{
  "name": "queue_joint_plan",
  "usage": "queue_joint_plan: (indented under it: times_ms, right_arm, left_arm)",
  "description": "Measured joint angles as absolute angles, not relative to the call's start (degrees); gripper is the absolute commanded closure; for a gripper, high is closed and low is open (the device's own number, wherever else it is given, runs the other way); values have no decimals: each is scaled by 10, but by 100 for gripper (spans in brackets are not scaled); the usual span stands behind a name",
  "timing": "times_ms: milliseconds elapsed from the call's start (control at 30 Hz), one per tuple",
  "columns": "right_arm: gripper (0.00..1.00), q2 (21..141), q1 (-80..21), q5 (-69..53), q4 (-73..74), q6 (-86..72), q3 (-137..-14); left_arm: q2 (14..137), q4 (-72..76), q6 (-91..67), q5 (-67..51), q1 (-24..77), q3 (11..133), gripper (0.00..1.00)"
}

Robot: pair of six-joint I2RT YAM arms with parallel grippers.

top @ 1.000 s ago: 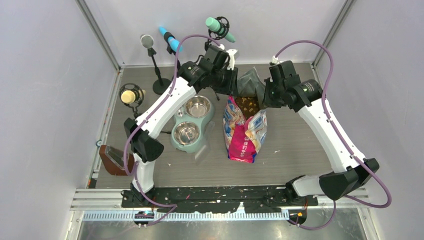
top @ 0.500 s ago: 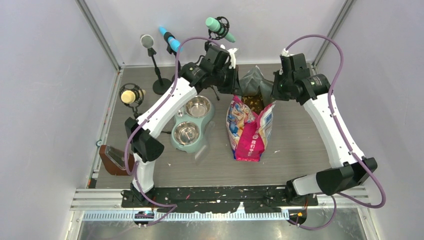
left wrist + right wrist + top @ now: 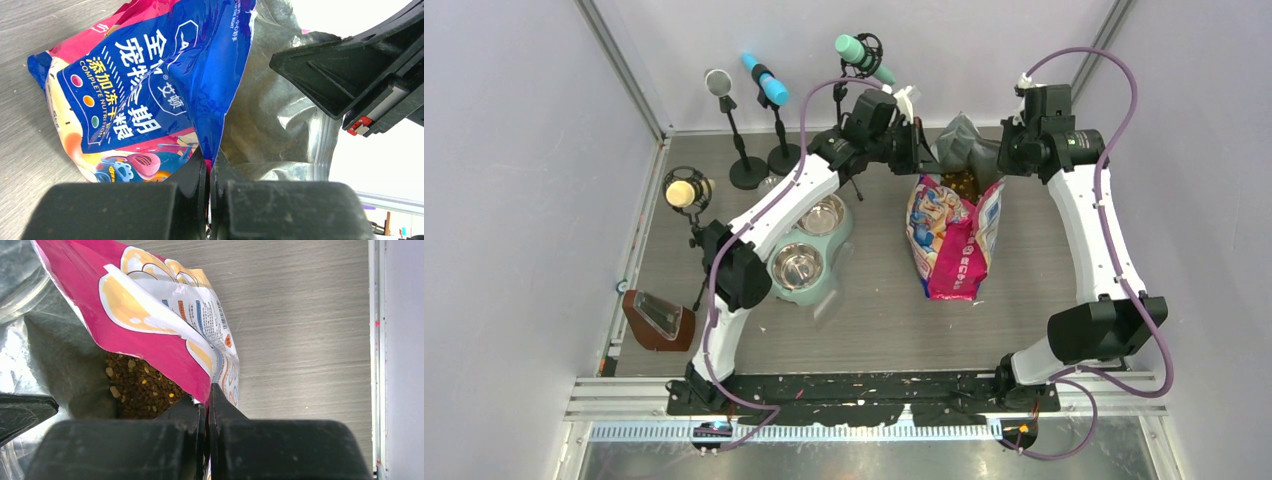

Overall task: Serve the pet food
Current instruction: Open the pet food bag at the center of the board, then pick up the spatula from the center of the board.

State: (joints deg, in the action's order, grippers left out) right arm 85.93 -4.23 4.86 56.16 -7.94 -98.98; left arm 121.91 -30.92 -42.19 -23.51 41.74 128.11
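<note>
- Currently the bag [image 3: 952,245] stands upright on the grey wood-grain table [image 3: 1044,300], towards the back. Its film is glossy, printed pink, blue and white outside, with crinkled silver foil lining inside the spread mouth.
- Black fingers of the left gripper [image 3: 210,167] are pressed together on the blue edge of the mouth, thin film pinched between them.
- The right gripper [image 3: 207,395] is likewise clamped on the opposite pink edge.
- The pet food [image 3: 142,387] is small, rounded, matte brown pellets, a few paler, heaped inside the bag below its rim.
- A mint-green double feeder [image 3: 836,262] sits left of the bag, apart from it, with two shiny round steel bowls and a smooth, rounded outline.
</note>
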Motion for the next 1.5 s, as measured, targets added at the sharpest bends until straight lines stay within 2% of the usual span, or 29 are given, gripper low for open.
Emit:
queue_joint_plan:
  times_ms: [200,233,267,300,333,367,400,433,533,667,833,967,1167,1333,1500]
  right_arm:
    - [95,878,-30,-11,551,-54,-1011]
    - [89,879,-30,-18,548,-51,-1011]
    - [84,879,-31,-28,546,-46,-1011]
    - [73,879,-32,-32,545,-44,-1011]
    - [67,879,-32,-37,540,-43,-1011]
    - [55,878,-34,-40,529,-43,-1012]
    - [50,877,-34,-42,520,-44,-1015]
    - [44,877,-34,-43,509,-44,-1023]
    - [39,877,-34,-46,489,-48,-1055]
    - [37,865,-34,-46,481,-51,-1088]
    - [39,854,-39,-77,510,-67,-1144]
    - [32,846,-84,-88,518,-75,-1174]
    - [16,819,-267,-46,485,-76,-1136]
    - [11,795,-407,34,441,-81,-1052]
    - [9,844,-529,154,439,-107,-1028]
  left_arm:
    - [1224,-334,-423,-208,417,1298,100]
    - [1222,-342,-427,-200,417,1299,89]
    - [1219,-346,-431,-192,417,1297,69]
    - [1215,-347,-434,-187,416,1291,52]
    - [1208,-347,-439,-183,416,1283,43]
    - [1202,-347,-444,-182,414,1281,35]
    - [1198,-346,-451,-181,412,1282,31]
    - [1193,-348,-456,-181,409,1287,30]
    - [1186,-351,-462,-180,399,1317,28]
    - [1151,-362,-444,-165,382,1320,23]
    - [1089,-409,-373,-115,368,1315,14]
    - [1011,-457,-287,-55,366,1292,3]
    - [871,-496,-178,34,361,1212,0]
    - [742,-501,-142,88,342,1082,0]
    - [630,-503,-137,131,298,1016,0]
